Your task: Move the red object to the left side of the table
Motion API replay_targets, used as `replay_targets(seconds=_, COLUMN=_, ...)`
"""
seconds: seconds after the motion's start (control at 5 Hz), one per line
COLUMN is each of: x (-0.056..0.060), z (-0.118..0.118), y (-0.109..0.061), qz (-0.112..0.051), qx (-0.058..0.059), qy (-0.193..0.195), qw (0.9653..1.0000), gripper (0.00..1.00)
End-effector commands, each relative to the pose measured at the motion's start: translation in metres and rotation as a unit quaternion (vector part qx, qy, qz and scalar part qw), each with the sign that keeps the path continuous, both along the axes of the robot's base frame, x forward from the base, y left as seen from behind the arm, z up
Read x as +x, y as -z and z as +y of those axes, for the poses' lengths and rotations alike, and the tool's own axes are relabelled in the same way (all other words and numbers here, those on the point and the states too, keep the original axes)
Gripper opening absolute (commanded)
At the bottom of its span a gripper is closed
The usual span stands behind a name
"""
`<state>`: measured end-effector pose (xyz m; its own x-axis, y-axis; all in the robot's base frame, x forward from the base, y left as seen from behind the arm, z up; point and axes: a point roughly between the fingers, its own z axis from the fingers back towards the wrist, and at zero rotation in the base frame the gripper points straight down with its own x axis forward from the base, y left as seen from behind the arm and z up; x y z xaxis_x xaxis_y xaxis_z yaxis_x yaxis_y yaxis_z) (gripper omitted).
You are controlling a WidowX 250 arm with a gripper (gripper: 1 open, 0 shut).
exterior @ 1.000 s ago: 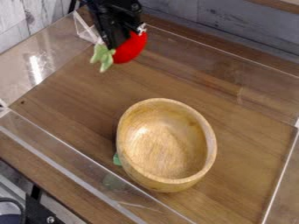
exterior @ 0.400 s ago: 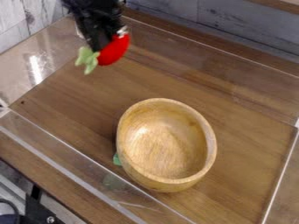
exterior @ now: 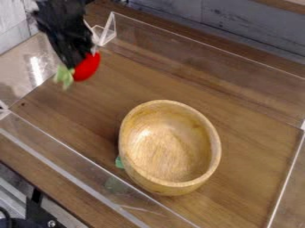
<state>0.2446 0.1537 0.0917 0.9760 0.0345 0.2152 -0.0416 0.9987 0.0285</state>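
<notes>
The gripper (exterior: pixel 80 61) is closed on the red toy (exterior: pixel 87 66), which hangs just beneath the fingertips, its green cap (exterior: pixel 63 77) towards the left wall. Toy and fingers are over the far left of the table (exterior: pixel 131 83), well apart from the wooden bowl (exterior: pixel 170 181), so the coming move is probably straight down.

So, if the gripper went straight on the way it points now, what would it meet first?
Probably the bare tabletop below the red toy in the gripper, though depth is unclear.
</notes>
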Motion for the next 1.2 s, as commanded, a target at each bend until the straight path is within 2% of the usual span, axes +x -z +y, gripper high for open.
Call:
replay_targets(seconds=0.0, x=0.026, z=0.035, y=-0.013, qz=-0.032, qx=0.011, qy=0.014, qw=0.9993, gripper=0.0)
replay_targets(seconds=0.2, x=0.042, z=0.061, y=-0.01, qz=-0.037, qx=0.0, qy=0.033, qw=0.9988, gripper=0.0)
replay_targets(seconds=0.4, x=0.052, z=0.062, y=0.012, qz=-0.04, qx=-0.024, qy=0.028, qw=0.9985, gripper=0.0)
replay_targets(seconds=0.6, x=0.064, z=0.063, y=0.032, qz=-0.043, qx=-0.038, qy=0.026, qw=0.998, gripper=0.0)
replay_targets(seconds=0.8, x=0.076, z=0.06, y=0.03, qz=-0.044, qx=-0.048, qy=0.08, qw=0.9947, gripper=0.0)
replay_targets(seconds=1.0, x=0.085, z=0.058, y=0.027, qz=-0.045, qx=-0.057, qy=0.133, qw=0.9885, gripper=0.0)
